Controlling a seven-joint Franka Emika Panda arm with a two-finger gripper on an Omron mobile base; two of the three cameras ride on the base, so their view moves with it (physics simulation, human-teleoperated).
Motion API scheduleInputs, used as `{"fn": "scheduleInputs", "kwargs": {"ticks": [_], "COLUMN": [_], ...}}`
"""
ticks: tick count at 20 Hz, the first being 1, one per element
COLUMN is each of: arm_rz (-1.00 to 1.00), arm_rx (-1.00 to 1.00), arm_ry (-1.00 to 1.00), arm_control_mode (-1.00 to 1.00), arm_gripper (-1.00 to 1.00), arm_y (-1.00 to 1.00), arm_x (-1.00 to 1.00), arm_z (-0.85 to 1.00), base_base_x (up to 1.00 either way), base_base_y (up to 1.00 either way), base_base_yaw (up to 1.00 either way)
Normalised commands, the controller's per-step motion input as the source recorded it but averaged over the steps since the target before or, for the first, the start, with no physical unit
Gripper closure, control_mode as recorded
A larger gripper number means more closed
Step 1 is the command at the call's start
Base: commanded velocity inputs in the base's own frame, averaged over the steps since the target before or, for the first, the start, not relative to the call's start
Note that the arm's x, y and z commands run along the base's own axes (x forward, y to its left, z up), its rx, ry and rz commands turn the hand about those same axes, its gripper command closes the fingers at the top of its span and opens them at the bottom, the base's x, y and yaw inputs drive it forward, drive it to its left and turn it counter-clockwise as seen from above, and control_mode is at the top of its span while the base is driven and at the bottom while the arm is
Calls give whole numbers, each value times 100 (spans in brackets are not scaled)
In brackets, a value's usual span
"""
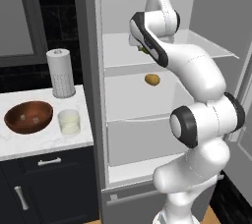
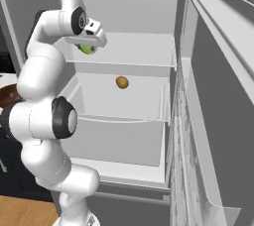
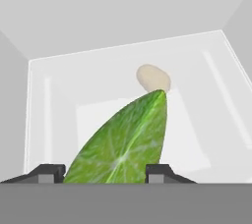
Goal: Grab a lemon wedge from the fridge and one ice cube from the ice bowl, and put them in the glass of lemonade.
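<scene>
The wedge (image 3: 123,144) sits between the two tips of my tool (image 3: 105,173), which are closed on its sides; its green cut face looks at the hand camera and its point rises away from me. In the right base view I see a bit of the same green wedge (image 2: 88,48) under my tool (image 2: 88,45), inside the fridge (image 2: 124,46), at the height of the upper shelf. I cannot tell if the wedge is already lifted or is touching the shelf. One shelf lower lies a tan oval thing (image 1: 152,79), which is not mine to take.

So I judge the first pick as done or almost done, and nothing more. The glass (image 1: 69,122) stands on the worktop (image 1: 44,142) to the left of the open fridge, just beside the bowl (image 1: 28,116), and it holds only its pale drink. In the bowl I see small pale cubes, not yet taken. A paper roll (image 1: 60,72) stands behind them.

What is left, I think: bring the wedge out of the fridge, drop it in the glass, then fetch one cube and put it in too.
</scene>
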Motion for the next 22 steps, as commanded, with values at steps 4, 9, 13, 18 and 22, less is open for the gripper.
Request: {"fn": "scheduleInputs", "kwargs": {"ticks": [4, 9, 13, 18, 22], "arm_rz": [0, 0, 0, 1, 0], "arm_rx": [0, 0, 0, 1, 2], "arm_ry": [-7, -3, 0, -2, 0], "arm_control_mode": [-100, -100, -100, -100, -100], "arm_gripper": [100, 100, 100, 100, 100], "arm_y": [0, 0, 0, -20, -39], "arm_x": [-100, -100, -100, -100, -100], "arm_z": [-11, 0, 0, -1, -39], "base_base_x": [0, 0, 0, 0, 0], "base_base_y": [0, 0, 0, 0, 0], "base_base_yaw": [0, 0, 0, 0, 0]}}
